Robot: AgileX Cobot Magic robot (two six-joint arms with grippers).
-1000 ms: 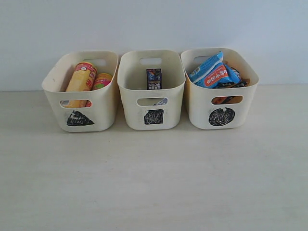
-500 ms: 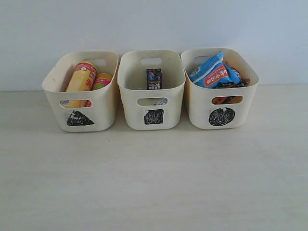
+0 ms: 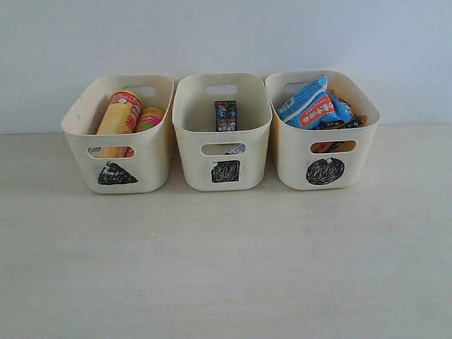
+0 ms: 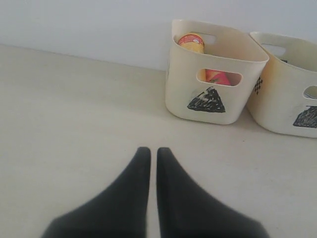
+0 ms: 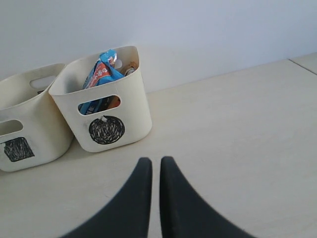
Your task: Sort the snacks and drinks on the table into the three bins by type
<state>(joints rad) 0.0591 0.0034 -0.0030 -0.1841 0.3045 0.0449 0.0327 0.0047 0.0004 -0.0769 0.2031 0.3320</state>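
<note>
On the pale table [image 3: 226, 268] stand three cream bins in a row. The triangle bin [image 3: 154, 166] holds the yellow chip tube [image 3: 120, 117] and the pink one [image 3: 150, 118]. Inside the square bin [image 3: 192, 159] a dark purple carton [image 3: 226, 115] stands upright; a bit of blue and white [image 3: 238, 149] shows through its handle cutout. Blue-white packets [image 3: 311, 106] and an orange one [image 3: 325, 147] fill the circle bin [image 3: 289, 159]. My left gripper [image 4: 149, 151] is shut and empty over bare table, short of the triangle bin [image 4: 183, 79]. My right gripper [image 5: 155, 161] is likewise shut and empty, short of the circle bin [image 5: 136, 106].
A plain pale wall rises right behind the bins. Neither arm shows in the exterior view. A table edge or seam [image 5: 303, 64] shows at the far corner of the right wrist view.
</note>
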